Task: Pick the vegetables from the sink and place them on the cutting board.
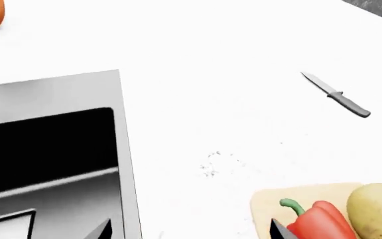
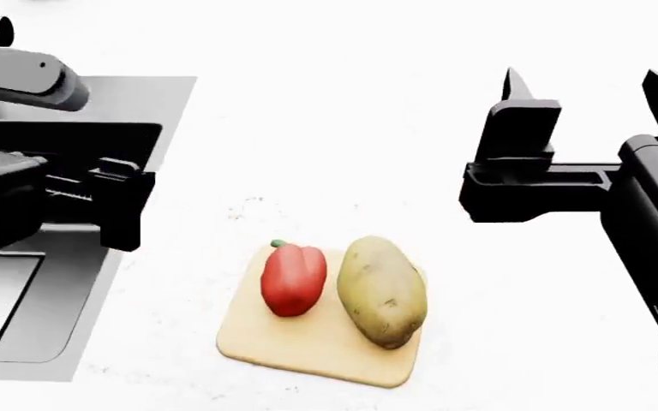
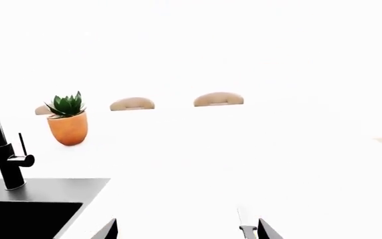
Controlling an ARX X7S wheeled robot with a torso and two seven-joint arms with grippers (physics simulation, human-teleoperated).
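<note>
Pepper (image 2: 294,279), potato (image 2: 382,291) on cutting board (image 2: 306,351); right jaws wide, empty; left jaws' state unclear.

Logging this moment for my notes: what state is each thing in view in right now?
red bell pepper: lying on the cutting board, released
potato: lying on the board beside the pepper
sink: no vegetables visible inside
knife: flat on the counter, untouched
left gripper: open, empty
right gripper: open, empty
potted plant: upright

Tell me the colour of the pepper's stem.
Green. The pepper shows its curved stem best in the left wrist view.
</note>
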